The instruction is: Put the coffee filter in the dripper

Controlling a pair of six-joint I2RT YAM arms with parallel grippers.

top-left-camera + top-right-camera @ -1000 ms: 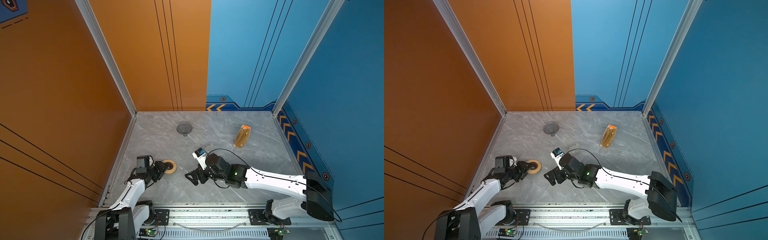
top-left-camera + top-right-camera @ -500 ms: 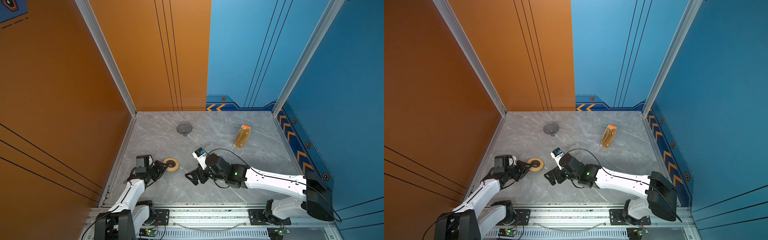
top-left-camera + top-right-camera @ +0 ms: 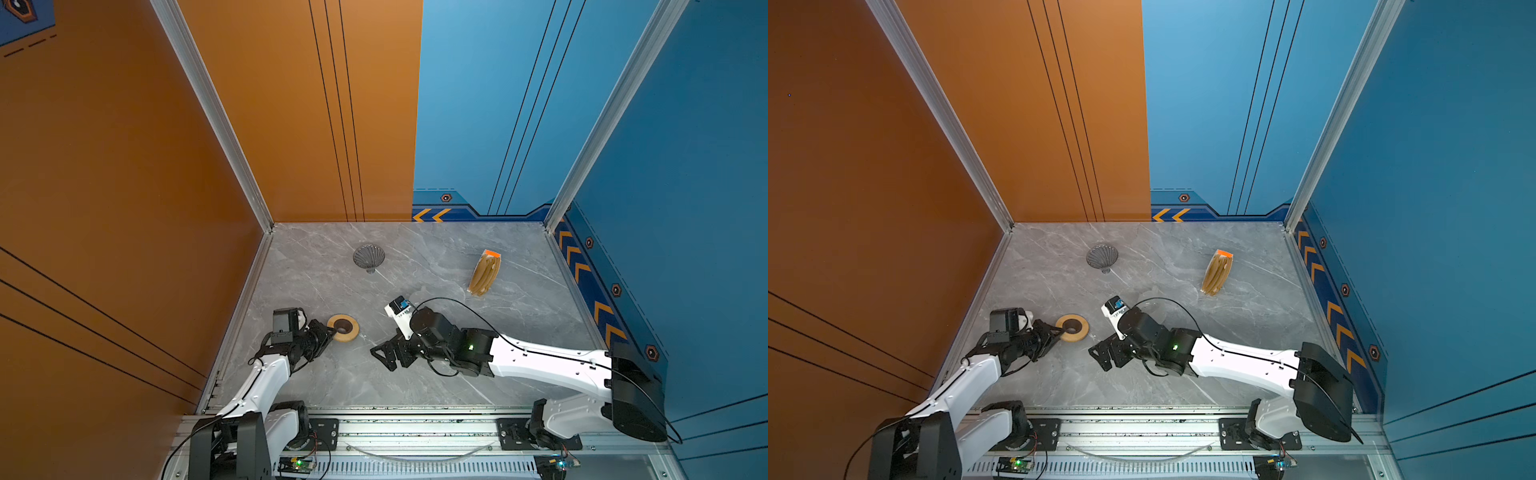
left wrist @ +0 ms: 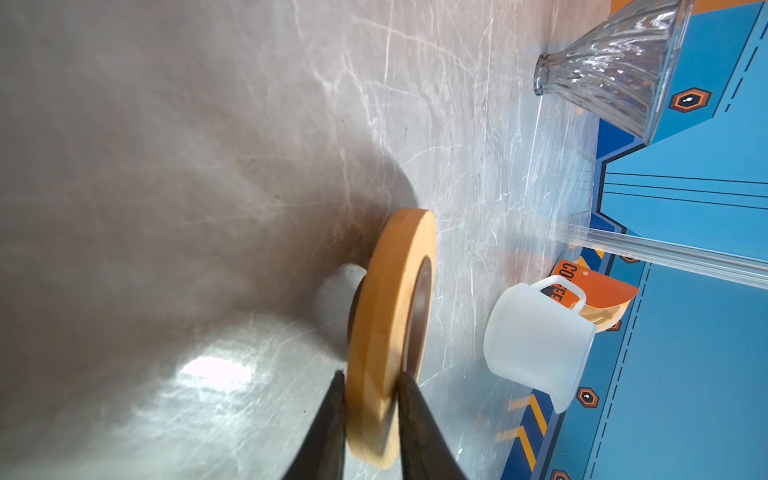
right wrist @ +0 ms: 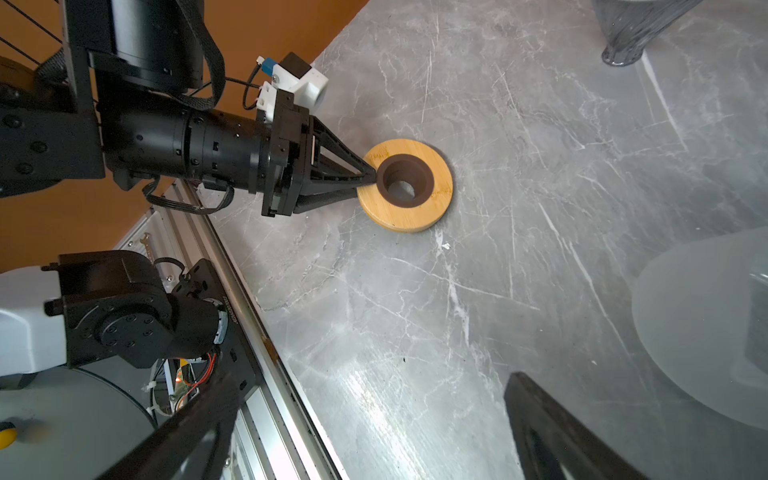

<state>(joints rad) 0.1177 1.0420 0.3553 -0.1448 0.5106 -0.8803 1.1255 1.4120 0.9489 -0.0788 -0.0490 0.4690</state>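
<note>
Both jaws of my left gripper point(image 4: 372, 378) have just narrowed onto the rim of the flat round wooden ring with a dark collar point(image 4: 390, 291), pinching it. My right gripper point(image 3: 382, 359), at 3 o'clock of it, gapes wide, holding nothing. The dark ribbed see-through funnel dripper point(image 3: 368, 257) sits empty at 12 o'clock. I see no single coffee filter, only the tan bundle with an orange strip point(image 3: 484, 272) at 2 o'clock, so I judge this is preparation.

The dripper point(image 3: 368, 257), a dark smoky ribbed see-through cone, stands upright on its narrow stem, mouth up, toward the back of the tabletop point(image 3: 353, 386), left of middle.
</note>
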